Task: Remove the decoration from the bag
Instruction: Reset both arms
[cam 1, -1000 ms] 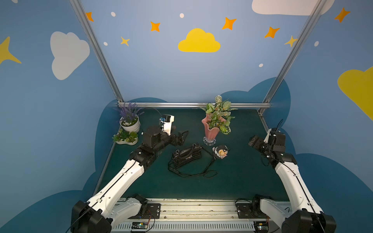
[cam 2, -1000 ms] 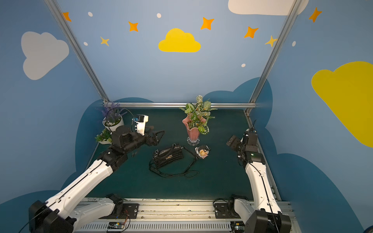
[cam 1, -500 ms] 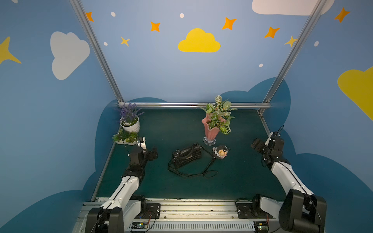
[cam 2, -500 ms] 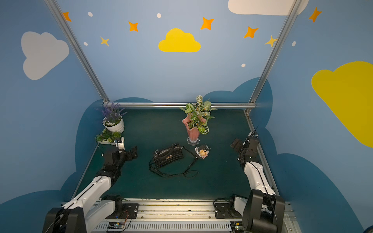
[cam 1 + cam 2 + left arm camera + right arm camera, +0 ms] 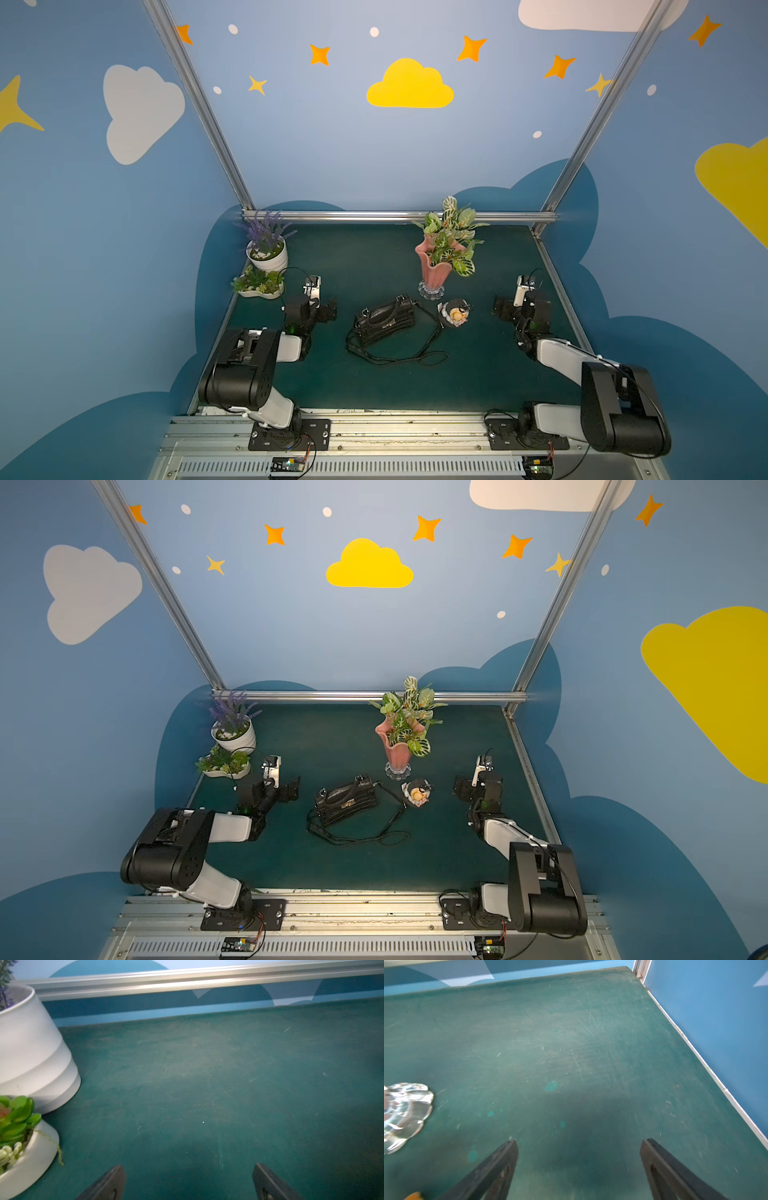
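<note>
The black glossy bag [image 5: 384, 320] [image 5: 345, 800] lies mid-mat in both top views, its thin strap [image 5: 399, 359] looped toward the front. The decoration [image 5: 455, 314] [image 5: 417, 792], a small white, black and tan charm, rests on the mat just right of the bag. My left gripper [image 5: 323, 307] [image 5: 287, 788] [image 5: 189, 1169] sits low, left of the bag, open and holding nothing. My right gripper [image 5: 503, 309] [image 5: 461, 788] [image 5: 578, 1142] is right of the decoration, also open with only bare mat between its fingers. Neither wrist view shows the bag.
A pink vase [image 5: 435, 272] with green leaves stands just behind the decoration; its glass foot [image 5: 402, 1113] shows in the right wrist view. A white pot of lavender [image 5: 266, 253] [image 5: 31, 1053] and a succulent dish [image 5: 257, 286] [image 5: 25, 1147] sit at the back left. Metal rails edge the green mat [image 5: 374, 266].
Both arms have folded back toward the front rail. The left gripper has drawn away from the bag's back left and dropped low. Bag and decoration have not moved.
</note>
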